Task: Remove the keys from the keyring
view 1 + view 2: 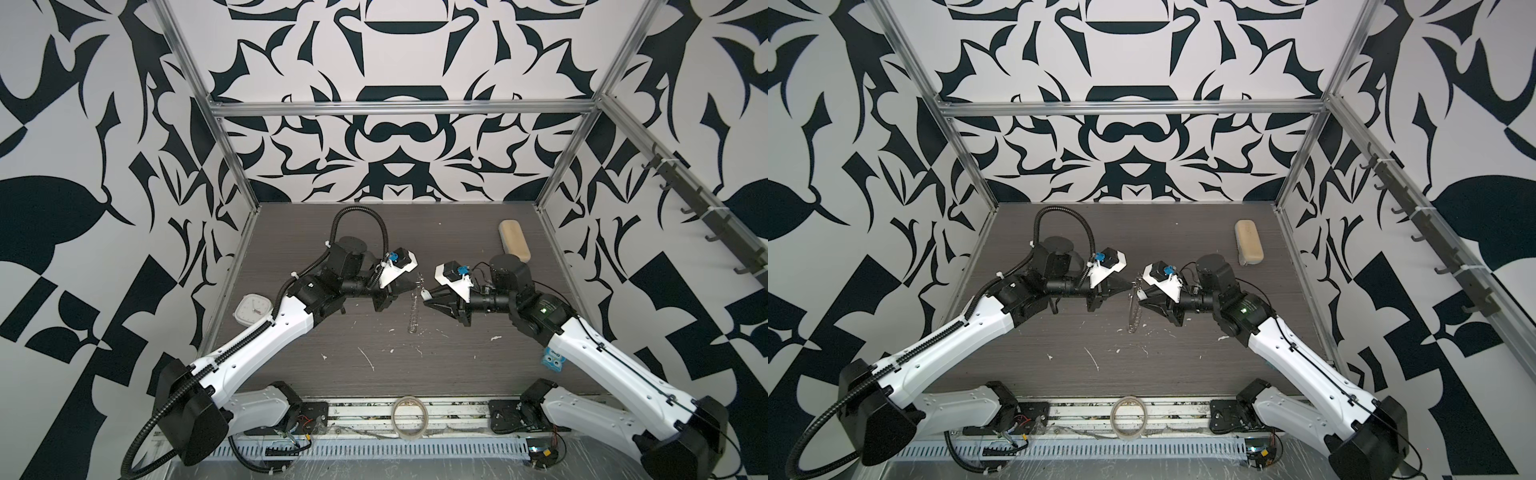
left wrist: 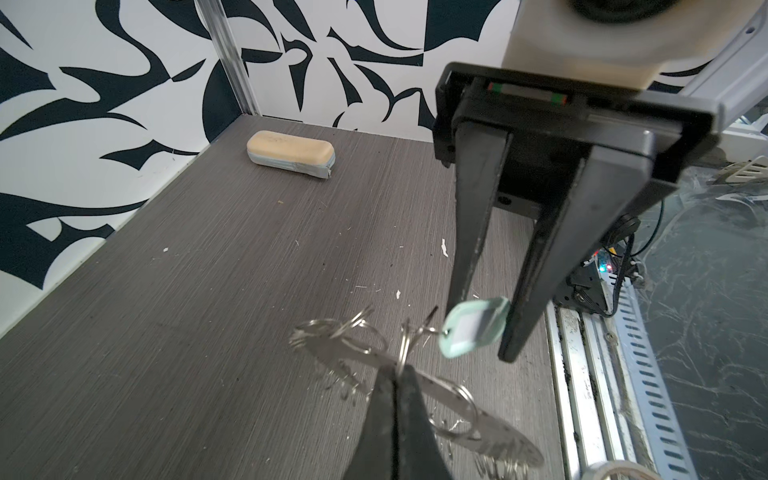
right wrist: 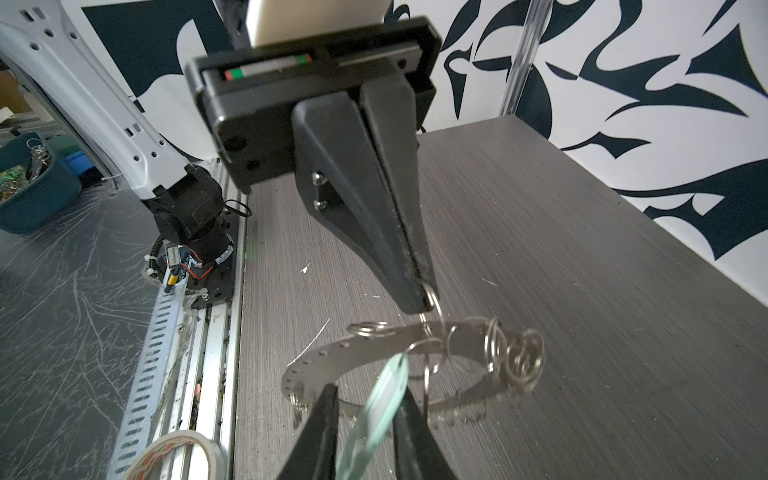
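The flat grey metal keyring (image 3: 353,347), a ring-shaped disc with small holes along its rim and wire loops bunched round it, hangs tilted near the middle of the dark woodgrain table (image 1: 332,374). The left gripper (image 3: 424,300), reaching in from 9 o'clock, has its fingers pressed together on one wire loop at the disc's rim. From 3 o'clock, the right gripper (image 3: 368,390) has its fingers apart, one on either side of the pale green translucent oval tag (image 3: 388,384). The small silver key (image 3: 426,390) hangs just beside the tag.
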